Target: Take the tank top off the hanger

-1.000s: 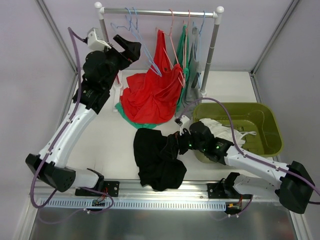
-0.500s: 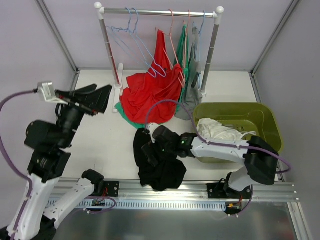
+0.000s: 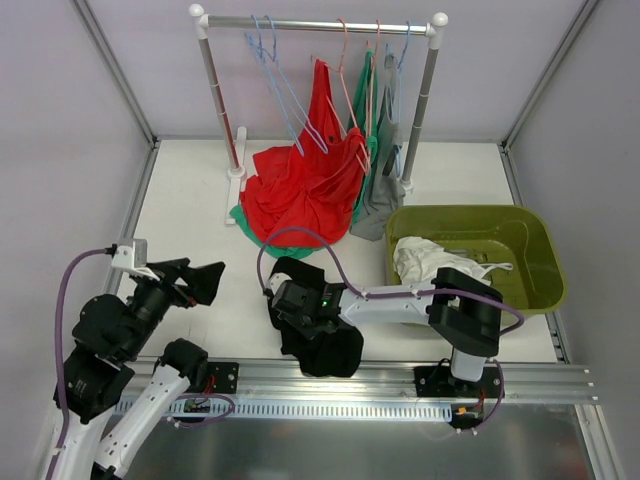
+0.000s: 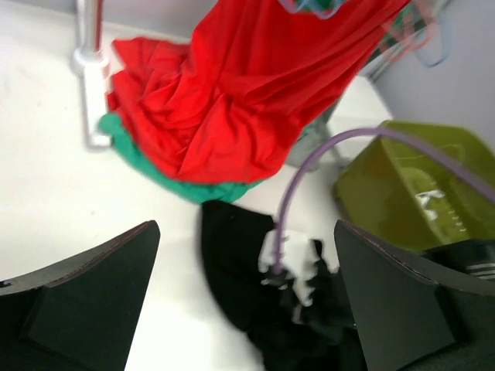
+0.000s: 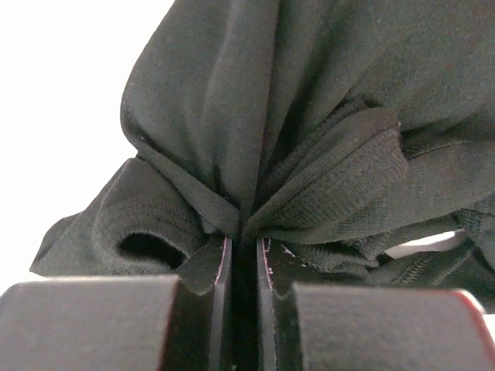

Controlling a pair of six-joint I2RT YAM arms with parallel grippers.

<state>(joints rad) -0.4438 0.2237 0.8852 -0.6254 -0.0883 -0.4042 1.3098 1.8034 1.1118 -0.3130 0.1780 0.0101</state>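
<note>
A white desk seen from above, with two robot arms bolted at its near edge. The black top point(image 3: 335, 350) is off any hanger and lies crumpled on the desk by the middle of the near edge. The right gripper point(image 5: 244, 249) is clamped on a bunched fold of it, the fingers point(image 5: 209, 270) pressed close together with fabric pinched between them and spilling over both sides. The right arm reaches leftward, low along the near edge, to hold it. The left gripper point(image 3: 200, 275) hangs above the near left corner, its jaws wide apart and holding nothing, facing toward the clothes. A rack point(image 3: 320, 24) stands along the far edge, with bare blue hangers point(image 3: 275, 70) on its left half. A red top point(image 3: 300, 190) hangs from the rail and drapes down onto the desk, over a green cloth point(image 3: 245, 220). More tops point(image 3: 378, 195) hang beside the right post. A green bin point(image 3: 545, 245) sits by the right edge with white cloth point(image 3: 430, 262) inside.
</note>
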